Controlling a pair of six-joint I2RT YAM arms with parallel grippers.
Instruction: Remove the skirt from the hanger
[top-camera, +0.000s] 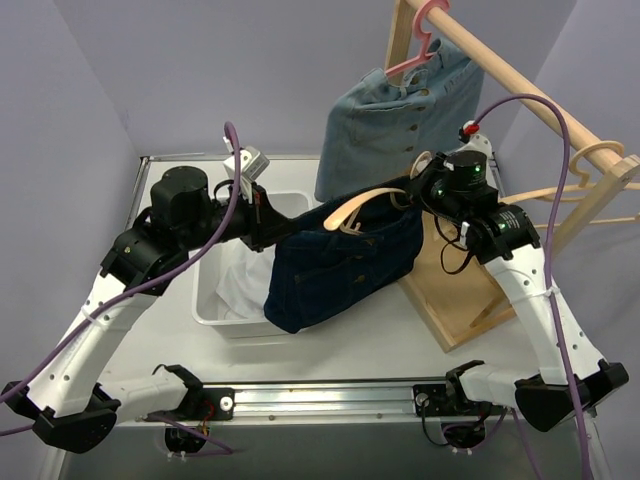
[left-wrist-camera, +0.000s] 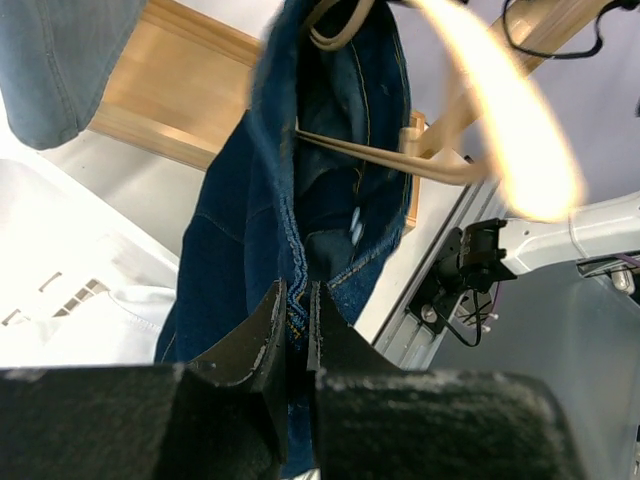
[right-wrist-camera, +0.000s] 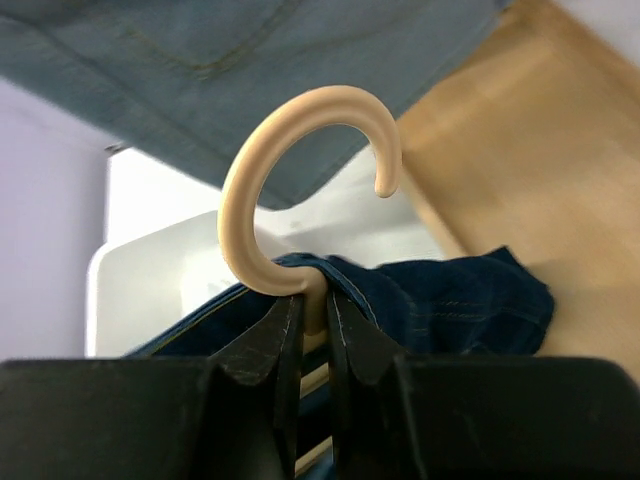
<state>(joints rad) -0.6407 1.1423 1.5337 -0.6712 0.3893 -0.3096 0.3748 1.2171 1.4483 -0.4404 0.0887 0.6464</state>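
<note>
A dark blue denim skirt (top-camera: 340, 270) hangs between my two arms above the table, still draped on a beige hanger (top-camera: 352, 210). My left gripper (top-camera: 262, 222) is shut on the skirt's waist edge (left-wrist-camera: 295, 310) at its left end. My right gripper (top-camera: 408, 192) is shut on the hanger's neck (right-wrist-camera: 314, 300), just below its hook (right-wrist-camera: 290, 160). In the left wrist view the hanger's bar (left-wrist-camera: 400, 160) runs inside the skirt (left-wrist-camera: 300, 190). In the right wrist view the skirt (right-wrist-camera: 450, 300) bunches around the neck.
A white bin (top-camera: 215, 300) with white cloth sits under the skirt's left part. A wooden rack (top-camera: 520, 85) on a wooden base (top-camera: 455, 300) stands at right, holding a light blue denim skirt (top-camera: 400, 120) on a pink hanger (top-camera: 425, 35) and an empty beige hanger (top-camera: 590, 160).
</note>
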